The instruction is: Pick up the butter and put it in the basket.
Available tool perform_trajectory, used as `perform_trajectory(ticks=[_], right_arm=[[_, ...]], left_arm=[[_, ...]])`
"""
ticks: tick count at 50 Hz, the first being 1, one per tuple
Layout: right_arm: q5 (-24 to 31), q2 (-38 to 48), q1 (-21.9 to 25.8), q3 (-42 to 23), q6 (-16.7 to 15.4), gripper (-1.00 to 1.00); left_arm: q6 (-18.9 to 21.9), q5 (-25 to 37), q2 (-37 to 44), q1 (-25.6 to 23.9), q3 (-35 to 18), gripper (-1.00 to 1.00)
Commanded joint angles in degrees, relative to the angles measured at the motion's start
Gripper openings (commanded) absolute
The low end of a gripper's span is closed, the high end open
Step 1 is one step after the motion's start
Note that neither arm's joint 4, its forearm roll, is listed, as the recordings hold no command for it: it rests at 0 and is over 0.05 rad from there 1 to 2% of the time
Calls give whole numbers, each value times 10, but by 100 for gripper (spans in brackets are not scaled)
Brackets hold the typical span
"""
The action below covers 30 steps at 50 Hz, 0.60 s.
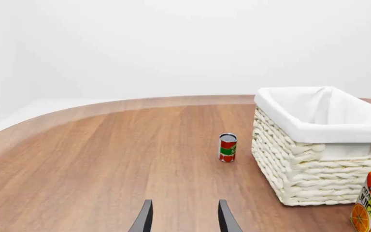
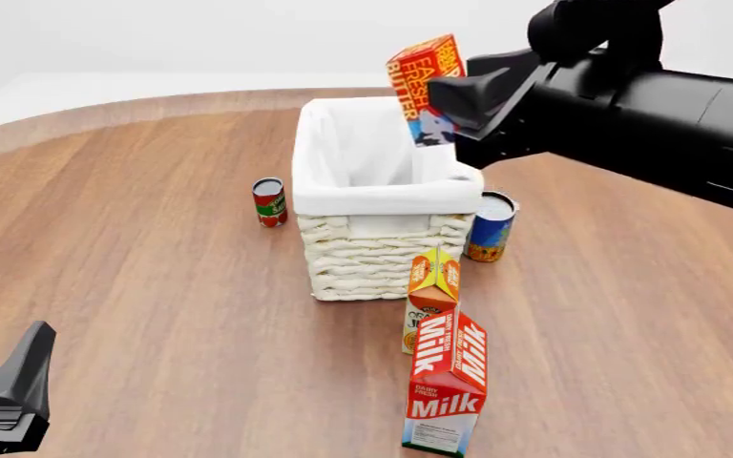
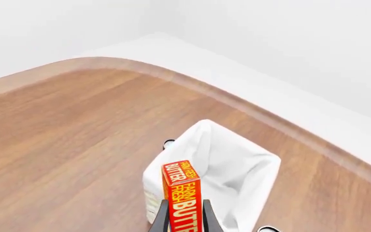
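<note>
The butter (image 2: 423, 84), a flat red-orange box with yellow lettering, hangs in the air above the far right part of the basket (image 2: 380, 205). My right gripper (image 2: 453, 107) is shut on it; in the right wrist view the butter (image 3: 181, 195) stands upright between the fingers (image 3: 209, 217), with the basket's white liner (image 3: 237, 169) below it. My left gripper (image 1: 184, 220) is open and holds nothing, low over the wood near the table's front left corner (image 2: 10, 391). From the left wrist view the basket (image 1: 318, 145) stands ahead, off to one side.
A small red-and-green can (image 2: 268, 201) stands left of the basket, a blue-and-orange can (image 2: 489, 227) to its right. An orange juice carton (image 2: 431, 296) and a red-and-white milk carton (image 2: 449, 386) stand in front of the basket. The table edge curves along the back.
</note>
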<state>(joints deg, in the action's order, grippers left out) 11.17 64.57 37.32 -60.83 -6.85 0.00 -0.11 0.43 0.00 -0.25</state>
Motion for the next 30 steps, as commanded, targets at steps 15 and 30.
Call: perform_trajectory(ticks=[15,30], right_arm=[[3,47,-17,-75,-5,-100],[5,71,-19,-100,-12,-100]], left_arm=[[0,0,0,0,0,100],[0,0,0,0,0,100]])
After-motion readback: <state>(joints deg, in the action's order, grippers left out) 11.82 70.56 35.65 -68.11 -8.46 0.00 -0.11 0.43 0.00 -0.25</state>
